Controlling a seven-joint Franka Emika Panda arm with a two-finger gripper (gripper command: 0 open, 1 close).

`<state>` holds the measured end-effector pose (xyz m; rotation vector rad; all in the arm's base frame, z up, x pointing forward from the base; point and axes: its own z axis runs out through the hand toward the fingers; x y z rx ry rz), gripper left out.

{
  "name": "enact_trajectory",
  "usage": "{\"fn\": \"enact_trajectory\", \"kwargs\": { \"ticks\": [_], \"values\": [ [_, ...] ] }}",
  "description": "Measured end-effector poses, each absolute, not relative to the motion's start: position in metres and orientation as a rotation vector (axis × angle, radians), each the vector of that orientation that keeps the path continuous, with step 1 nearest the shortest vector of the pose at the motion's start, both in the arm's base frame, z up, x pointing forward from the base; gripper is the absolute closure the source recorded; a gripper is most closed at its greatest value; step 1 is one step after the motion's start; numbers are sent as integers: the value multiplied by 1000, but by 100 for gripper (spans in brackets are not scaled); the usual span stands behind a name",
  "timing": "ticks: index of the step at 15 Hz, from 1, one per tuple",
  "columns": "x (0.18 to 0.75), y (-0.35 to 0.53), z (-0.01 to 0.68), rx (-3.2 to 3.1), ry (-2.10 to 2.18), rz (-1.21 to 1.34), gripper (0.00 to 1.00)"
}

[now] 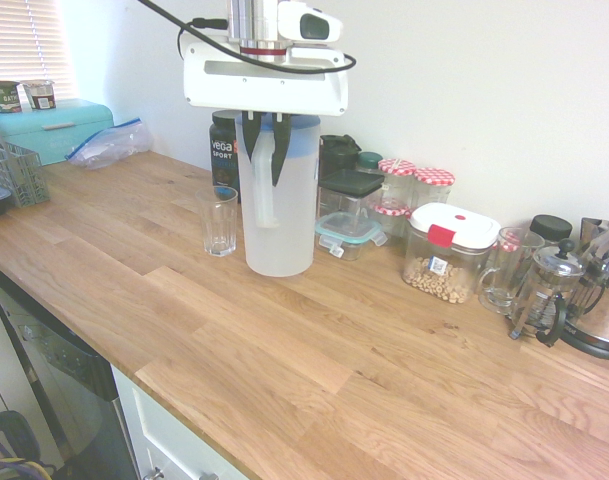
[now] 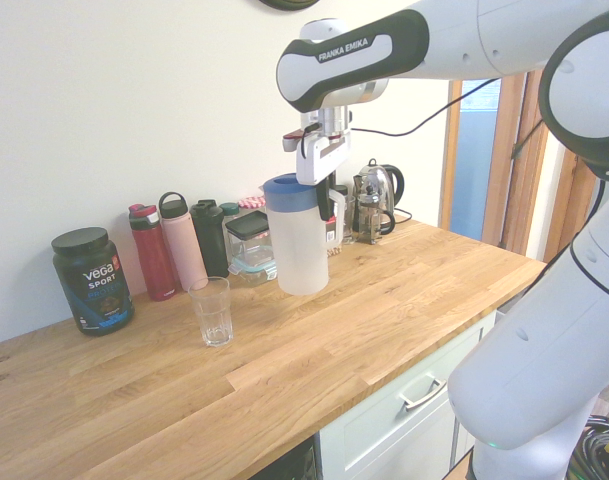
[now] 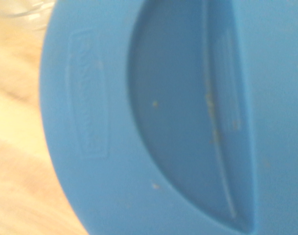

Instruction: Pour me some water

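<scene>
Above the wooden counter (image 1: 314,370) the gripper (image 1: 266,160) points straight down, fingers (image 1: 280,150) pinched tight on the handle of the water jug (image 1: 279,215). Dark fingers sit either side of the frosted handle strip on the jug's near side in the first exterior view; jaws look fully closed on it. Jug upright, frosted translucent body, blue lid (image 3: 163,117) on top. In the second exterior view the jug's base (image 2: 302,285) looks to be clear of the wood, hanging from the grip; from the first exterior view alone, contact with the counter cannot be ruled out.

Wrist view: lid fills nearly the whole frame, blurred, recessed half-moon in its top, strip of counter at one edge.

Arm: white, comes in from above in both exterior views, wrist and white hand block directly over the lid, forearm running level at the top of the second exterior view.

Empty drinking glass (image 1: 220,222) stands upright on the counter just beside the jug, not touching it. Black Vega tub (image 2: 92,280) against the wall. Red bottle (image 2: 152,252), pink bottle (image 2: 182,243) and dark bottle (image 2: 210,236) in a row behind the glass. Kettle (image 2: 376,200) behind the jug near the wall.
</scene>
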<state>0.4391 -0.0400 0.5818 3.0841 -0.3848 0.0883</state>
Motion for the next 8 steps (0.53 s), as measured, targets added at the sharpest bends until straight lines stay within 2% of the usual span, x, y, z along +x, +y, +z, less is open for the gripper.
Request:
{"fn": "enact_trajectory", "kwargs": {
  "ticks": [8],
  "values": [
    [466, 41, 590, 2853, 227, -72, 100]
  ]
}}
